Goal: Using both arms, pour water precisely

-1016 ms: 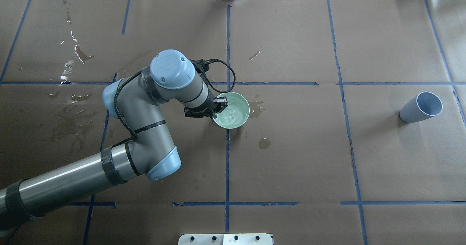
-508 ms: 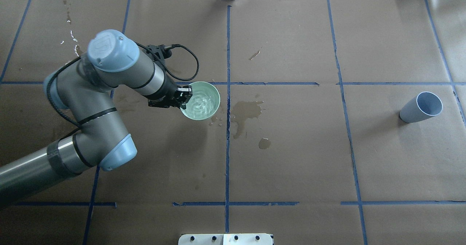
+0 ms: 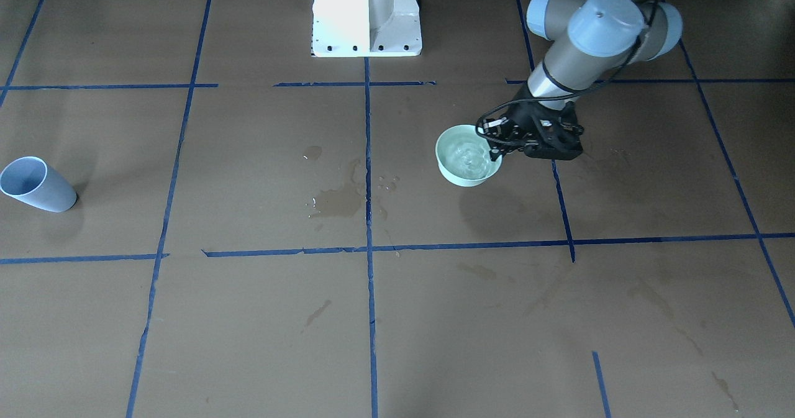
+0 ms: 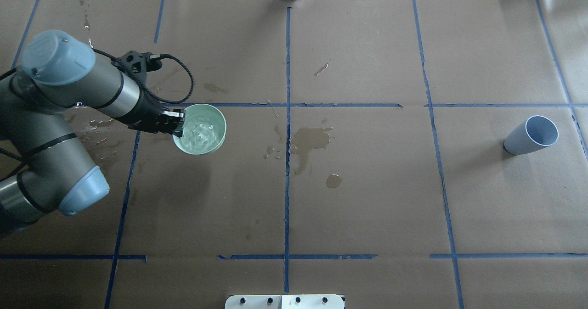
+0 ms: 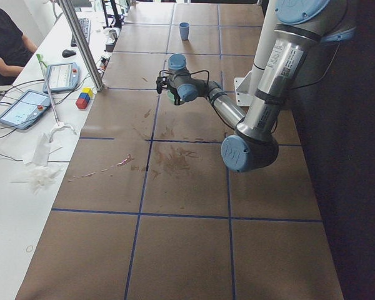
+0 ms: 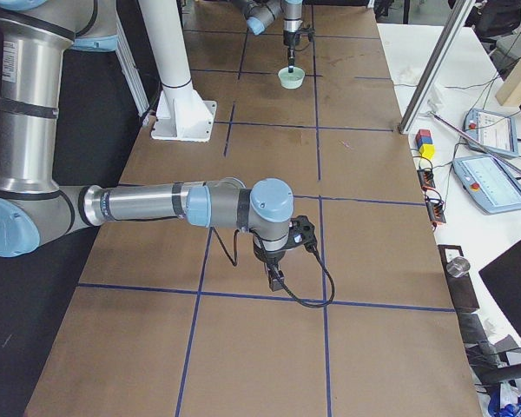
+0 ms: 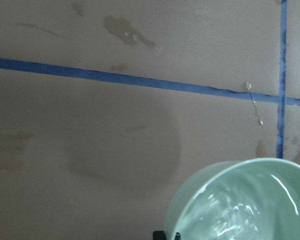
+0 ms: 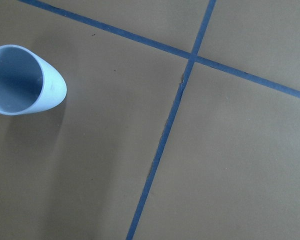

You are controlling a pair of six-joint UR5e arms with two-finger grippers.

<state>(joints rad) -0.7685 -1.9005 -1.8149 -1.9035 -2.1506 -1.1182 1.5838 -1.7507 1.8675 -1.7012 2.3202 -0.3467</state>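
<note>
Left tool clenched on left rim of green bowl; water ripples inside, just beside tool tips. Right tool points down at tabletop; grip state: empty; open or closed, cannot tell.

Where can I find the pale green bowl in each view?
Front-facing: pale green bowl right of centre.
Overhead: left of centre.
Exterior left: upper middle, mostly hidden by the left arm.
Exterior right: top centre.
Left wrist: bottom right corner.
Right wrist: not in it.
Shared landmark: the left gripper clamped on its rim.
</note>
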